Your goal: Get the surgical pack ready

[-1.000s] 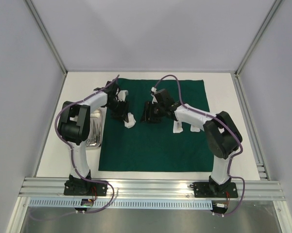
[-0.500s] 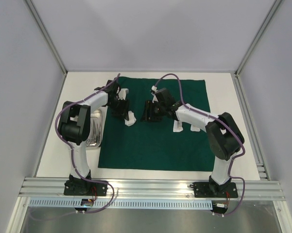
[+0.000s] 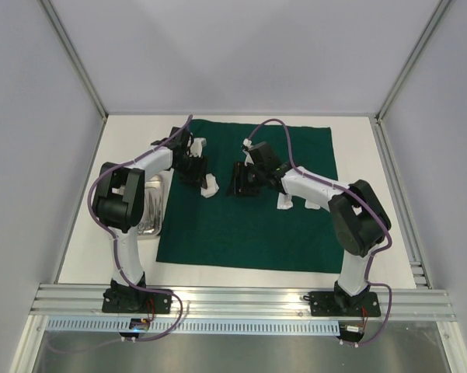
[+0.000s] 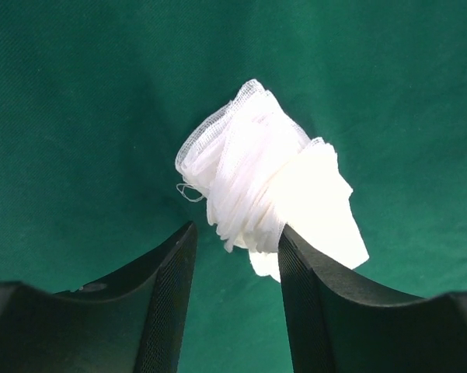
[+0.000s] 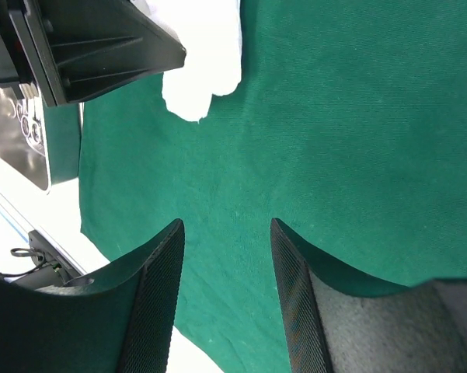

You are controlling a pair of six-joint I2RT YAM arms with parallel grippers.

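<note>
At the far left the steel tray (image 3: 151, 208) sits on the white table (image 3: 357, 148), just beside the left edge of the green drape (image 3: 249, 229). My left gripper (image 4: 235, 233) hangs low over the drape's upper left part, jaws apart and pinching nothing. A crumpled gauze pad (image 4: 268, 183) lies on the cloth at 12 o'clock from my fingertips, its near end reaching just between them, close against the right finger. My right gripper (image 5: 227, 225) hovers near the drape's middle, jaws parted over bare cloth, that same pad at 11 o'clock. A second gauze pad (image 3: 284, 203) lies beside my right forearm, at 4 o'clock from that gripper. Plain grey walls (image 3: 233, 54) close in 3 sides.
</note>
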